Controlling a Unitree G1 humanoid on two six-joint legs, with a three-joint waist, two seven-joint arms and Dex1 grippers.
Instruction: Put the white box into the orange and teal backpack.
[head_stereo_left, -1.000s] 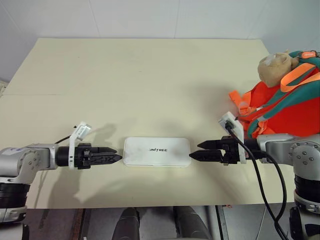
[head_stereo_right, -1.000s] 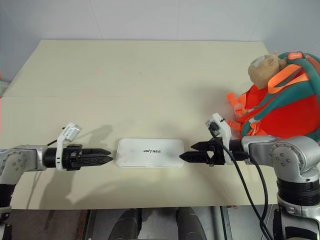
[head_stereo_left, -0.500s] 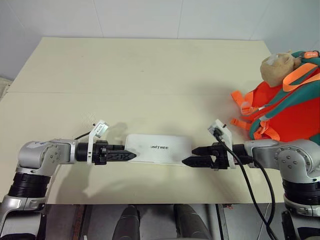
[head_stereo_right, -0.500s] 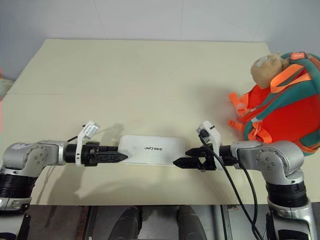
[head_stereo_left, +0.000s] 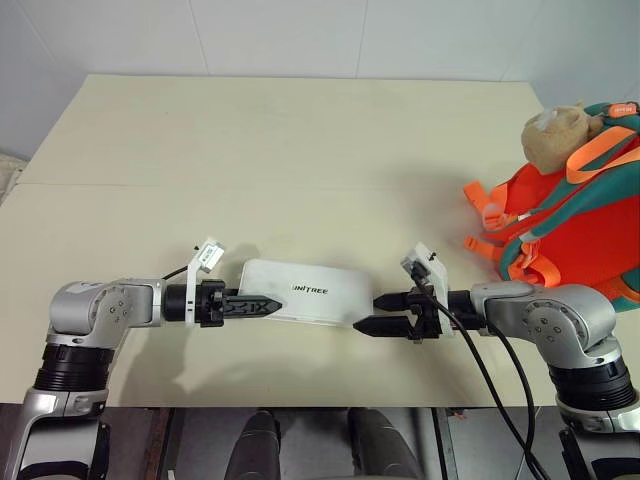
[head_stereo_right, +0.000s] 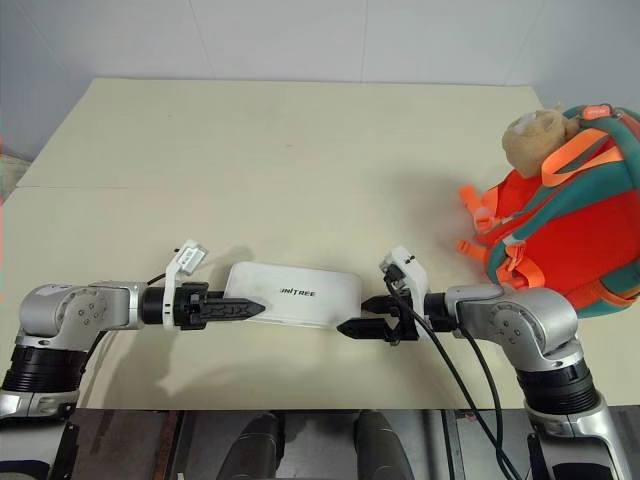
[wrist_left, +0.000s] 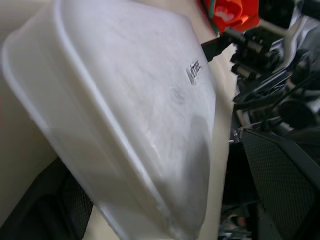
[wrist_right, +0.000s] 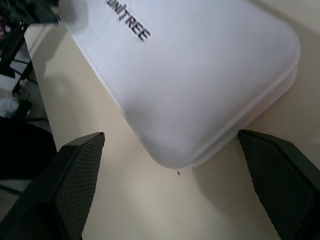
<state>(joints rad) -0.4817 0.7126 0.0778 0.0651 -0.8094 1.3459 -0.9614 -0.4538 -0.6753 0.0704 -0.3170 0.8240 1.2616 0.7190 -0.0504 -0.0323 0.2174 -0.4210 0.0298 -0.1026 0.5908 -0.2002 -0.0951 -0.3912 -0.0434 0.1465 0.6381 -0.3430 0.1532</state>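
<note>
**Both grippers bracket the box, no grip yet**

The step in hand looks like a two-armed pickup: the box (head_stereo_left: 305, 292) lies on the table (head_stereo_left: 300, 150) with its left end tipped up, lettering up, with a gripper at each short end. The left gripper (head_stereo_left: 262, 304) points along the table toward the right; its fingers reach over the box's near-left corner, and the left wrist view has that end of the case sitting between the two spread fingers. Whether the pads touch the plastic I cannot tell. The right gripper (head_stereo_left: 380, 313) points the opposite way, and its fingers (wrist_right: 80, 185) stand wide apart, one on each side of the box's rounded right end, which lies just ahead of the tips and apart from them (a strip of bare table shows between the pads and the case). So both grippers are open and hold nothing.

The backpack (head_stereo_left: 585, 215) sits well off beyond the right arm, at the table's right edge, its plush toy (head_stereo_left: 555, 135) on top. No opening of it can be made out from here.

Next, I judge, the right fingers must slide further in until the box end is properly between them, then both pairs must close together on the thin edges. The case is smooth and flat, so an uneven squeeze could pivot or slip it. After that comes a level lift and a carry toward the backpack.
</note>
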